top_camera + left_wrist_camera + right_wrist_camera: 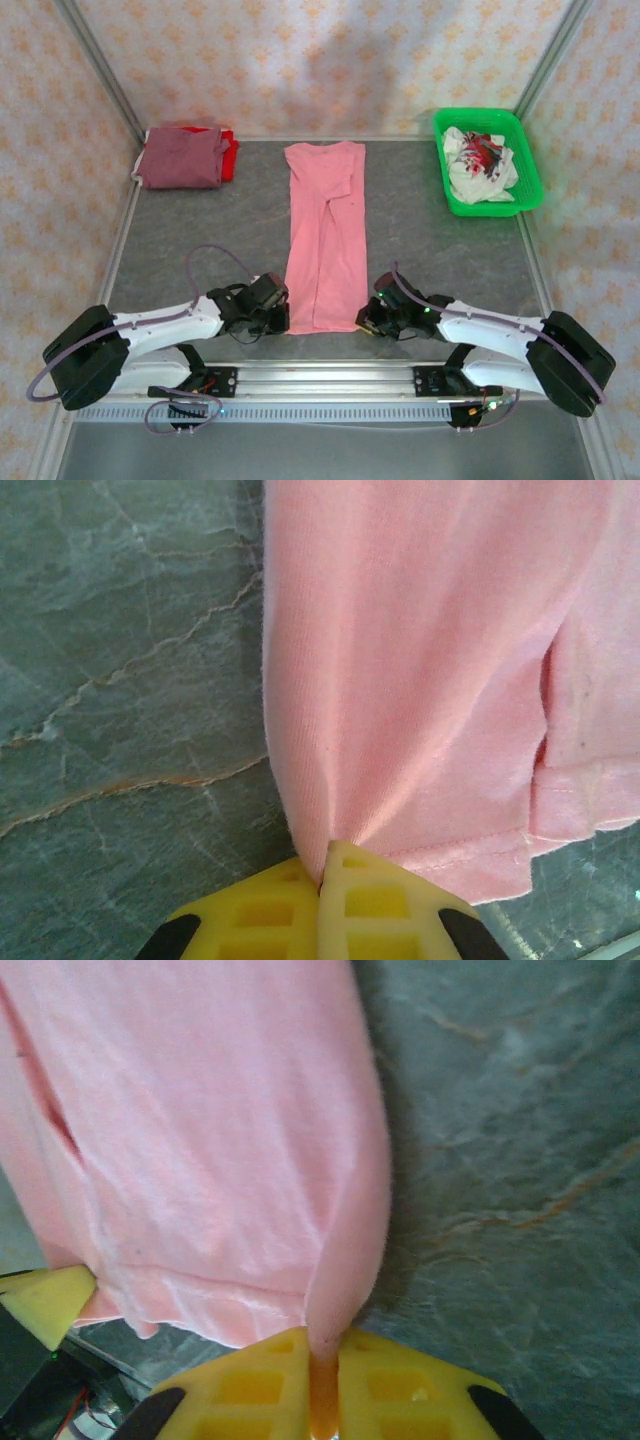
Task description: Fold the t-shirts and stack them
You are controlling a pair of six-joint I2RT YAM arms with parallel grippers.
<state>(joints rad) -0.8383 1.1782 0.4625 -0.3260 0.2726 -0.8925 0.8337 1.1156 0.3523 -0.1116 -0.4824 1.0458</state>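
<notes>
The salmon-pink t-shirt (pixel 325 235) lies folded into a long narrow strip down the middle of the table, its hem at the near end. My left gripper (pixel 277 322) is shut on the hem's left corner, and the pink cloth (pixel 420 680) bunches into its yellow fingers (pixel 380 910). My right gripper (pixel 368 320) is closing on the hem's right corner, with a fold of the shirt (pixel 200 1140) pinched between its yellow fingers (pixel 400 1390). A folded maroon shirt (pixel 180 158) lies on a red one (pixel 229 152) at the far left corner.
A green basket (pixel 528 165) at the far right holds crumpled white and red cloth (pixel 480 165). The grey marbled tabletop (pixel 200 225) is bare on both sides of the pink strip. Patterned walls close in the back and sides.
</notes>
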